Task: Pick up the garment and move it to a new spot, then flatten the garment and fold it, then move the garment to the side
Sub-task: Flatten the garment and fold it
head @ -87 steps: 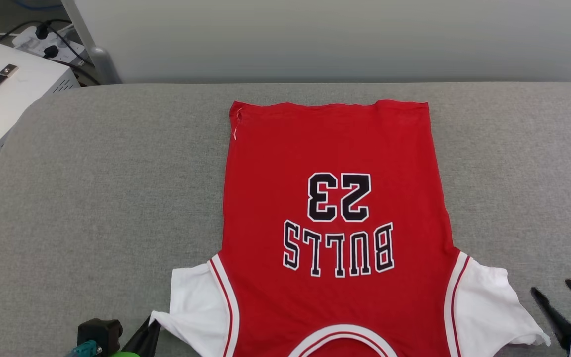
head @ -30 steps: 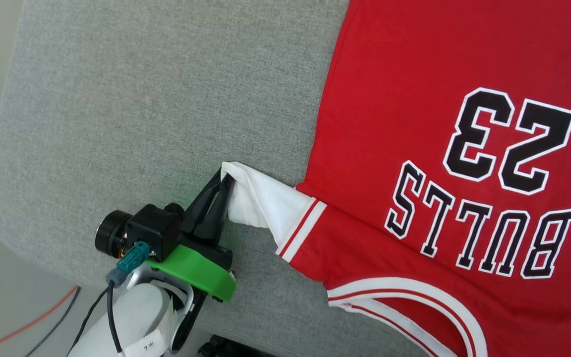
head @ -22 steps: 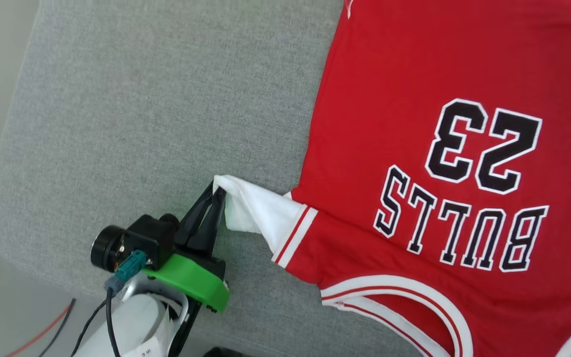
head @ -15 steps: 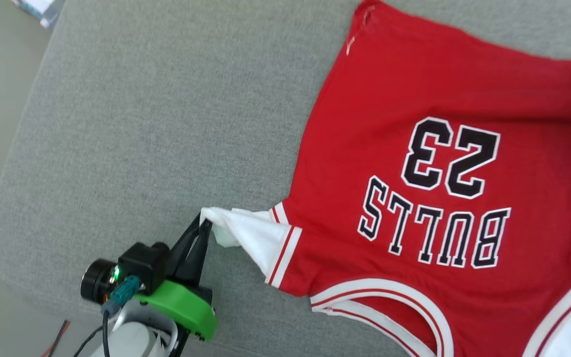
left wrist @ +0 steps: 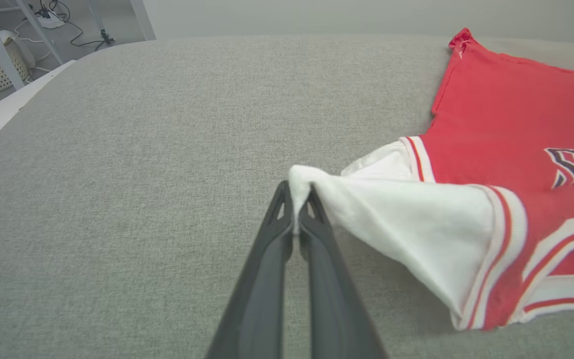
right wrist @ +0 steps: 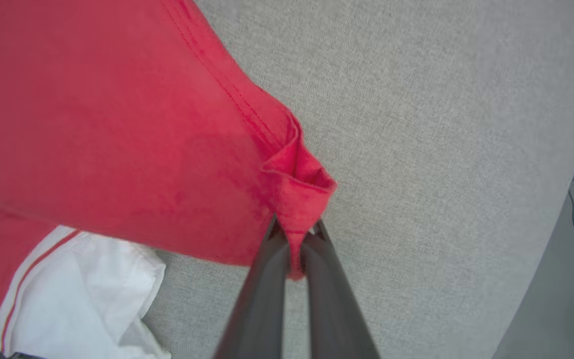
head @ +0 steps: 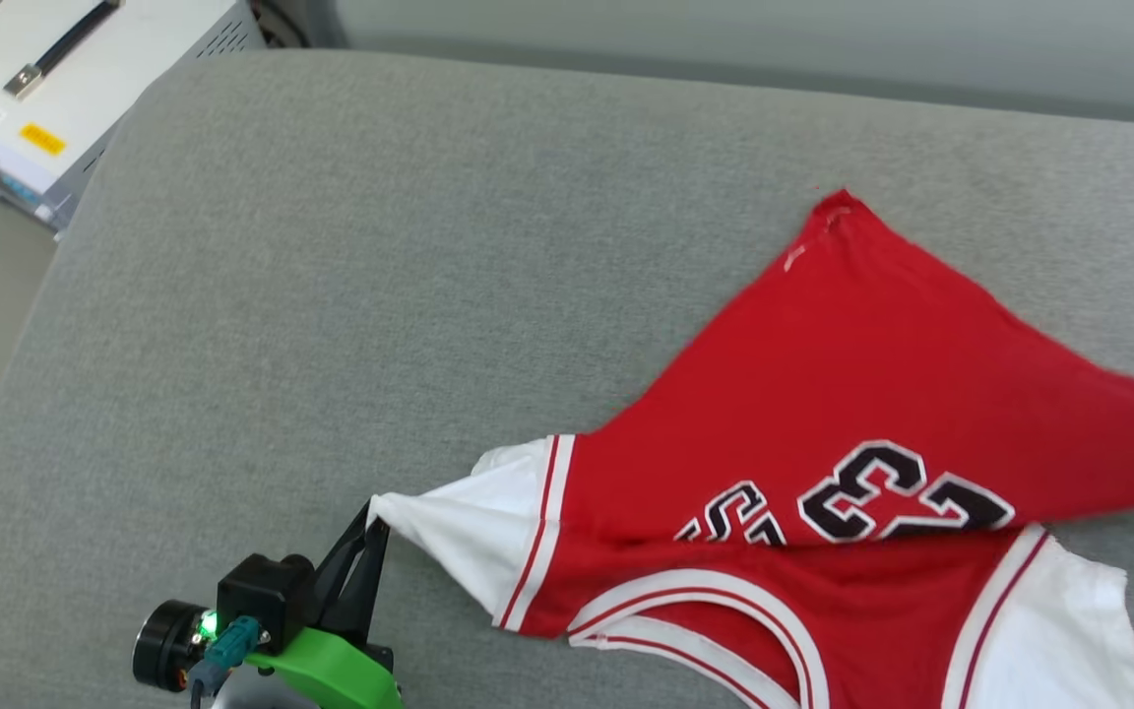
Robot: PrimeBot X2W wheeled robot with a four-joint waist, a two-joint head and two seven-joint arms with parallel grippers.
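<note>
Left end effector (head: pixel 377 524) pinched shut on the white sleeve (left wrist: pixel 416 224) tip of the garment (head: pixel 852 394), drawn taut above the grey desk (head: pixel 331 295). Right end effector (right wrist: pixel 294 238), likewise closed, grips a red hem corner (right wrist: pixel 302 184). The garment lies toward the desk's right side, its raised red panel partly covering the lettering.

— What does the garment (head: pixel 872 394) look like?
— Red jersey, white sleeves, black "23". It lies on the grey counter (head: pixel 331 246), one hem corner drawn across the lettering, one sleeve stretched taut.
</note>
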